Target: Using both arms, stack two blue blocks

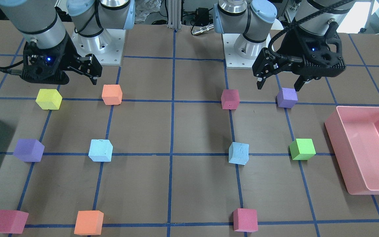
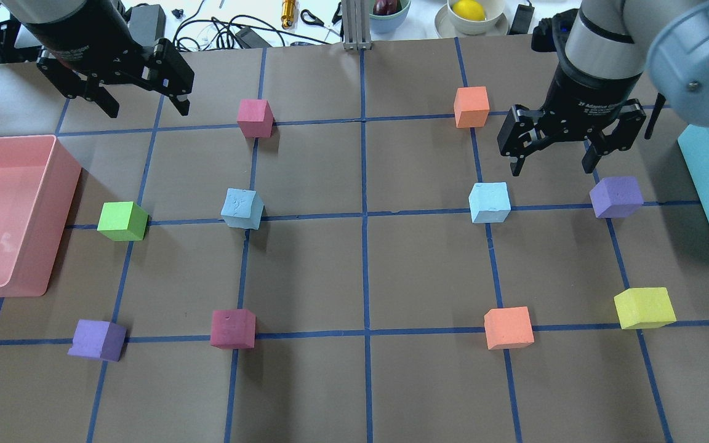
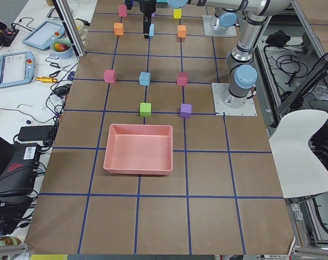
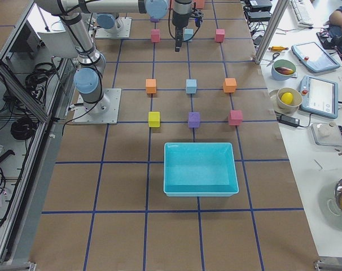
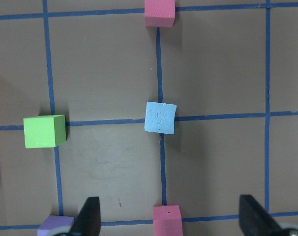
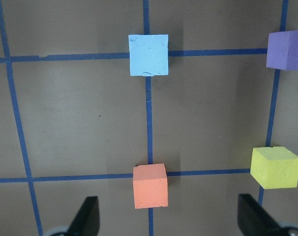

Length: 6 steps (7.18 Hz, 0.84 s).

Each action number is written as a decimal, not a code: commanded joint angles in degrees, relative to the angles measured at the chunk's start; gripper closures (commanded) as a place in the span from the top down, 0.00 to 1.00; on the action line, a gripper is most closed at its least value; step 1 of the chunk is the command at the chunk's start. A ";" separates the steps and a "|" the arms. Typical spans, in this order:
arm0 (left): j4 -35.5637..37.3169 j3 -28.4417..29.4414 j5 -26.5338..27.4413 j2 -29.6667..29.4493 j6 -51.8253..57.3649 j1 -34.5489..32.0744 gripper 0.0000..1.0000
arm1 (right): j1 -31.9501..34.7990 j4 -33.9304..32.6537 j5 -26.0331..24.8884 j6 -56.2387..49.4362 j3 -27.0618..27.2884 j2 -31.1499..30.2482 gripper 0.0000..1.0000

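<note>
Two pale blue blocks lie apart on the table. One [image 2: 242, 209] is on my left half, the other [image 2: 490, 202] on my right half. My left gripper [image 2: 145, 103] hangs high above the table, open and empty. In the left wrist view the left blue block [image 5: 160, 117] lies well below and ahead of its fingers [image 5: 87, 219]. My right gripper [image 2: 551, 167] is open and empty, also high up. The right blue block [image 6: 148, 54] shows far ahead of its fingers [image 6: 87, 219]. Neither gripper touches a block.
A pink bin [image 2: 65, 184] stands at the left edge and a teal bin [image 2: 708, 184] at the right edge. Other cubes lie on the grid: green [image 2: 122, 221], purple [image 2: 616, 197], orange [image 2: 471, 106], pink [image 2: 255, 117], yellow [image 2: 644, 307].
</note>
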 commanded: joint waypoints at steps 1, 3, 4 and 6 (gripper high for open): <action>0.04 0.03 0.00 -0.04 0.00 -0.04 1.00 | -0.58 -4.43 -0.16 -0.15 0.22 7.09 1.00; -0.05 -0.06 0.00 -0.04 0.00 -0.04 1.00 | -0.67 -13.13 -0.24 0.29 0.65 15.09 1.00; -0.05 -0.15 0.09 -0.04 0.00 -0.04 1.00 | -0.67 -15.51 -0.16 0.20 2.31 16.87 1.00; 0.56 -1.29 0.26 -0.13 0.00 -0.04 1.00 | -0.67 -23.49 0.72 0.82 8.27 17.85 1.00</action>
